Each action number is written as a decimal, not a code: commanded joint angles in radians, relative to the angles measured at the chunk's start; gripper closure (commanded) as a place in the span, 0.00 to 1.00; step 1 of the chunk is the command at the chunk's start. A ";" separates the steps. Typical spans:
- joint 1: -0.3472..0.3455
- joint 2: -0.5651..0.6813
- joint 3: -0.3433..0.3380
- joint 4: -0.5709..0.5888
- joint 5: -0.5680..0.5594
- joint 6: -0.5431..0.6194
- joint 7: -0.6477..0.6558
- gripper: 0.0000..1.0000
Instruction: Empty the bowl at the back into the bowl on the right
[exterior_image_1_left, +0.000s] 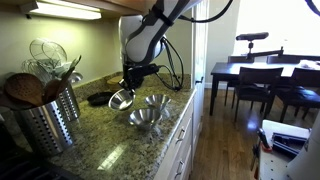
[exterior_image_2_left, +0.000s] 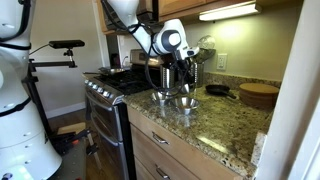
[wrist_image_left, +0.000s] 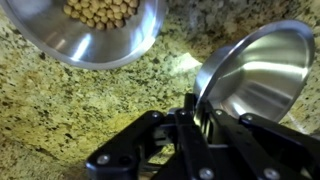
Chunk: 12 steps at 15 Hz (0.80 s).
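Observation:
In the wrist view my gripper is shut on the rim of a small shiny steel bowl. That bowl is tilted on its side and its inside shows bare metal. Up and to the left, a second steel bowl stands on the granite counter with pale round beans in it. In an exterior view the gripper holds the tipped bowl just above the counter. Two more steel bowls stand beside it. I cannot tell from there which one holds the beans.
A flat black pan lies behind the held bowl. A perforated steel utensil holder with wooden spoons stands near the camera. The counter edge drops to the floor. A stove adjoins the counter, and a wooden board lies further along.

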 joint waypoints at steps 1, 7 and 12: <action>0.026 0.006 -0.027 0.011 0.008 0.000 -0.029 0.92; 0.038 0.009 -0.045 0.013 -0.012 -0.005 -0.031 0.92; 0.052 0.020 -0.064 0.018 -0.036 -0.010 -0.023 0.92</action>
